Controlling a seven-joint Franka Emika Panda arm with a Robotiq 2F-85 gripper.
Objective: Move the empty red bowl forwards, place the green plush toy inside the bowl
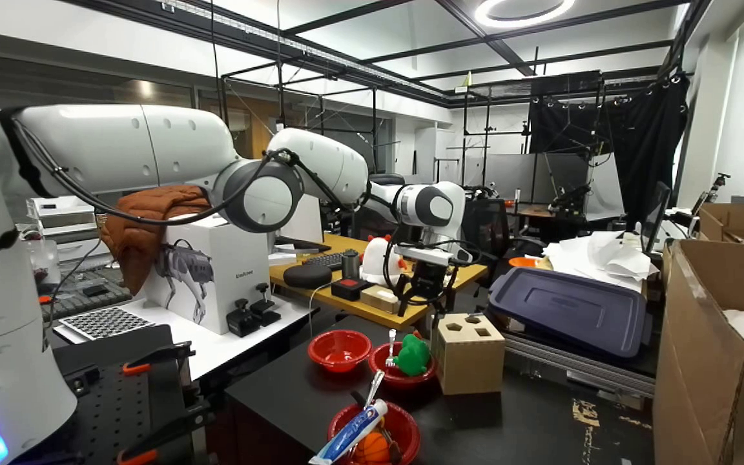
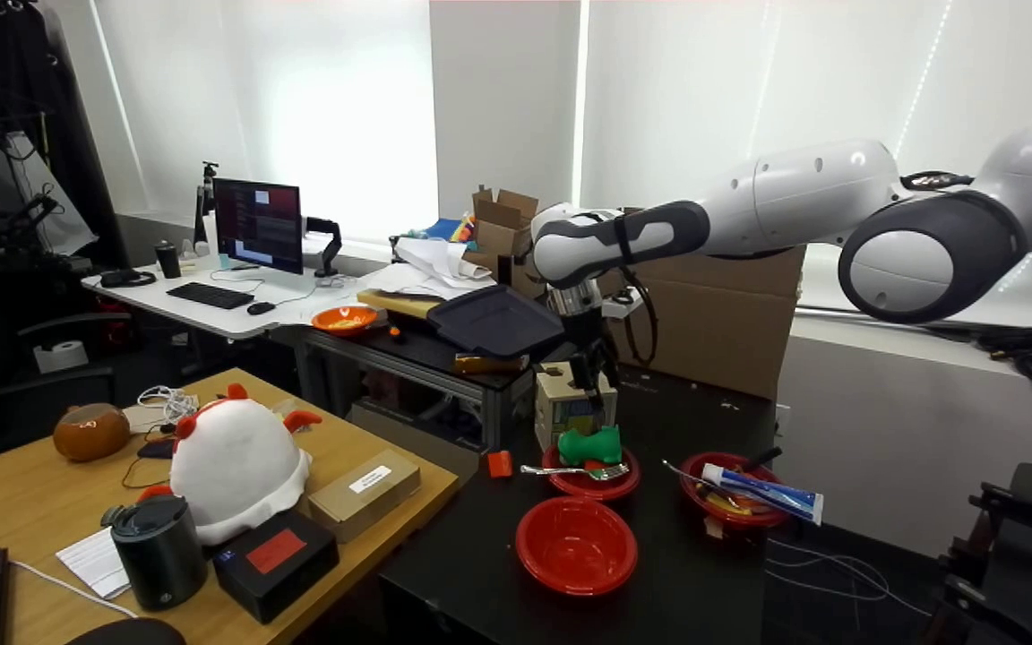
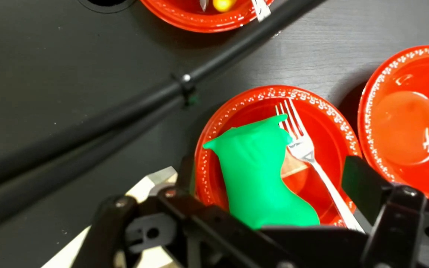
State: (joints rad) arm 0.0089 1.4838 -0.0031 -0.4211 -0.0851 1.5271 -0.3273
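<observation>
Pincer (image 3: 269, 166), black, two-fingered, spread wide, holding nothing! Bright-green rounded plush toy (image 3: 255, 175) lies below, in round red plastic bowl (image 3: 330, 141), long axis roughly crossing line between fingers (image 3: 361, 182); grasp, if coming, looks nicely squared. Empty red bowl (image 3: 408, 124) just beside.

Red bowl (image 2: 577, 548): glossy, upright, empty, lower centre in an exterior view. I see the green plush toy (image 2: 599, 445) slightly higher in frame, lying inside another red bowl (image 2: 591, 490).

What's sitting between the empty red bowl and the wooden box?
Another red bowl, with the green plush toy in it. Both exterior views show this.
</observation>
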